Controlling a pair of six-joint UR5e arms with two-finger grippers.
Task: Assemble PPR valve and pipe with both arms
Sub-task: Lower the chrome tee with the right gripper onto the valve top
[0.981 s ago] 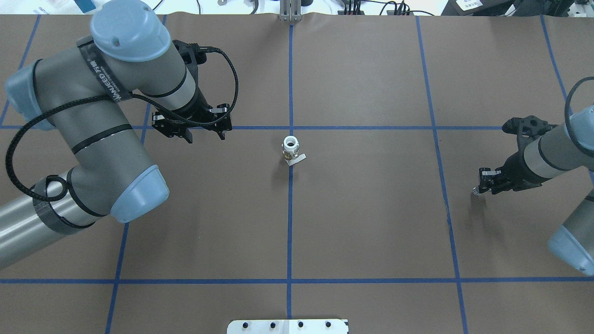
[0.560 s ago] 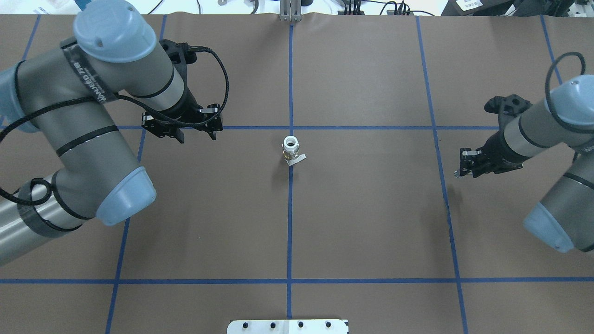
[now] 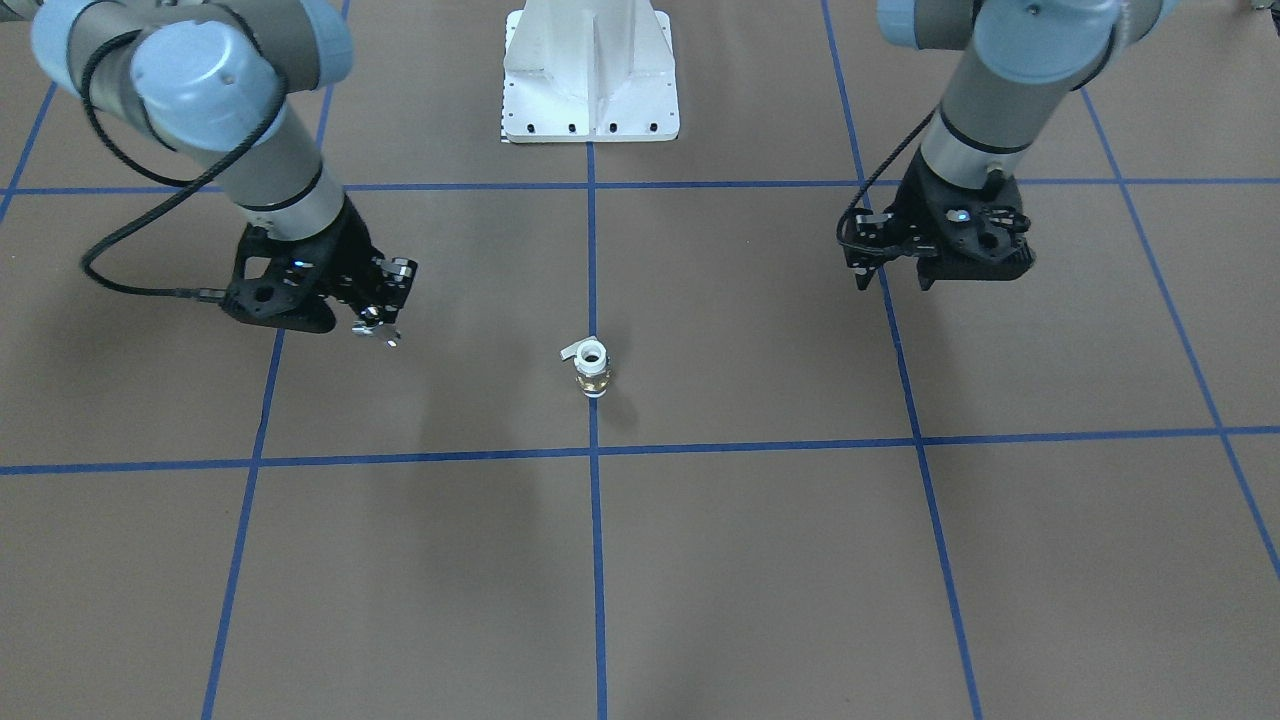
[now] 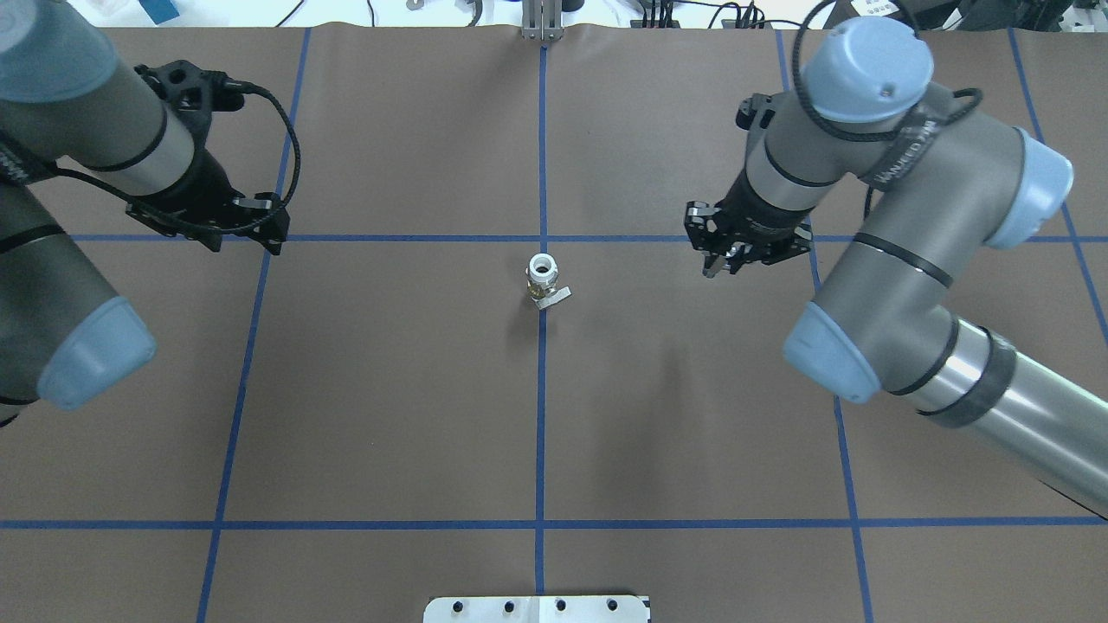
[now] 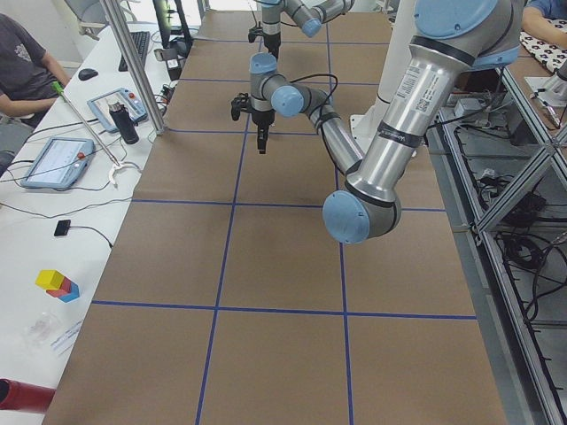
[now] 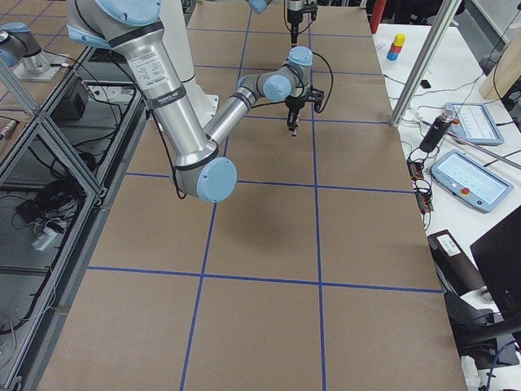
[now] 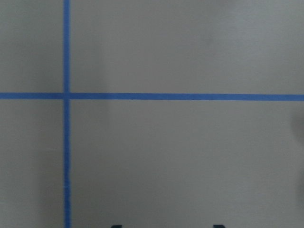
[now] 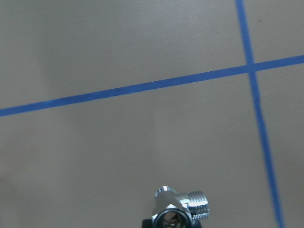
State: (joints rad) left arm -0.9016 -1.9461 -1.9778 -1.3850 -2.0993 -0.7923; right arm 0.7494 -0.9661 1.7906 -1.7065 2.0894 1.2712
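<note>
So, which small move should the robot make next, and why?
Probably bring the right gripper, with the pipe, across to the PPR valve. The left gripper hangs open and empty off to the side, while the valve stands upright and untouched on the table, and the right gripper holds the pipe.

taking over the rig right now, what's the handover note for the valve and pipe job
Left gripper: open and empty, above the table, off to the left of the PPR valve.
Right gripper: shut on the pipe, holding it clear of the table on the valve's right.
PPR valve: stands upright on the centre blue tape line, open white end up; neither gripper touches it.
Done: pipe picked up.
Left: bring the pipe to the standing valve, likely with the right gripper, then join the two parts.
</note>
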